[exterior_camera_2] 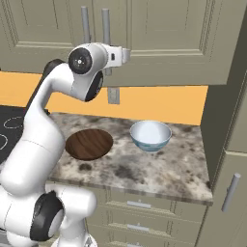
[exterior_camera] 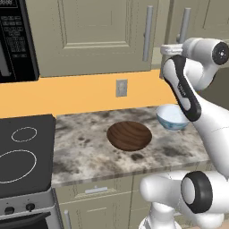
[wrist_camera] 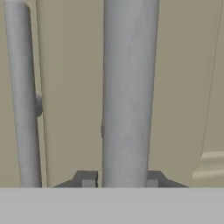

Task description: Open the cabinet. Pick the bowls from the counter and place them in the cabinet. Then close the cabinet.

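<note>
The cabinet point(exterior_camera: 89, 36) point(exterior_camera_2: 169, 38) has its left panelled door shut and the right one slightly open. In the hand view my gripper point(wrist_camera: 119, 179) straddles the right door's vertical silver handle point(wrist_camera: 129, 87). Its fingertips point(wrist_camera: 85, 179) stand on either side of the bar with a small gap on the left, so it is open. The other door's handle point(wrist_camera: 19, 87) is to the left. My hand reaches the lower end of that right handle point(exterior_camera_2: 105, 29) point(exterior_camera: 183, 27). The dark-brown wooden bowl point(exterior_camera: 129, 135) point(exterior_camera_2: 89, 144) and the white and light-blue bowl point(exterior_camera: 172, 117) point(exterior_camera_2: 150, 135) sit on the counter point(exterior_camera: 89, 152) point(exterior_camera_2: 159, 169).
A black stove top point(exterior_camera: 22, 152) lies left of the counter, under a black microwave point(exterior_camera: 15, 40). A wall outlet point(exterior_camera: 121, 87) is on the orange backsplash. Drawers point(exterior_camera_2: 140, 205) run under the counter, and a tall cabinet side point(exterior_camera_2: 231, 144) bounds it on the right.
</note>
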